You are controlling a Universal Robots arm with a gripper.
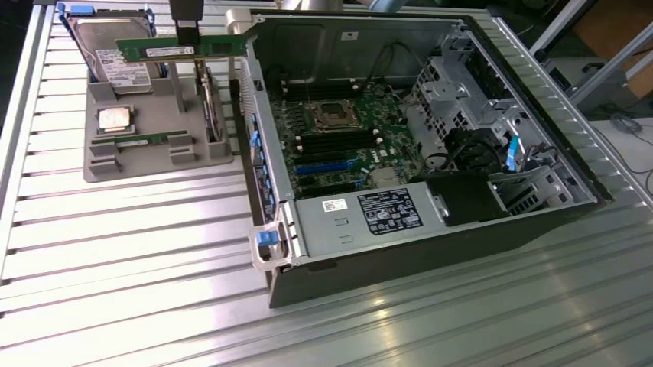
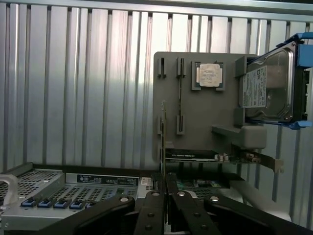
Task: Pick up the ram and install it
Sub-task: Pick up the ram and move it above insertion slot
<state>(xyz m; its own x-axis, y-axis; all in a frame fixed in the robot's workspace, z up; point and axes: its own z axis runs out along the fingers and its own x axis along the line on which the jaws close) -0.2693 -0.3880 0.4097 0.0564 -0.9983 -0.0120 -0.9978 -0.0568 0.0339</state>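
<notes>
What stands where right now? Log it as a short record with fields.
gripper: gripper shut on the long thin green ram stick
ram position: held level in the air above the grey plastic parts holder, beside the open black computer case
in holder: square silver processor chip; silver hard drive with white label
install: not done; ram is clear of the green motherboard

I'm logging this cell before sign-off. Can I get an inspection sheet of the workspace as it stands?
Surface: ribbed metal table, carrying grey fixture tray and open computer case.
Job's things: ram held in the air near the tray; motherboard exposed.
Clutter: hard drive, processor, second green stick on tray.
Grippers: gripper shut on the ram.
Cables: black bundle inside the case.
Surroundings: equipment at the exterior view's right.
</notes>
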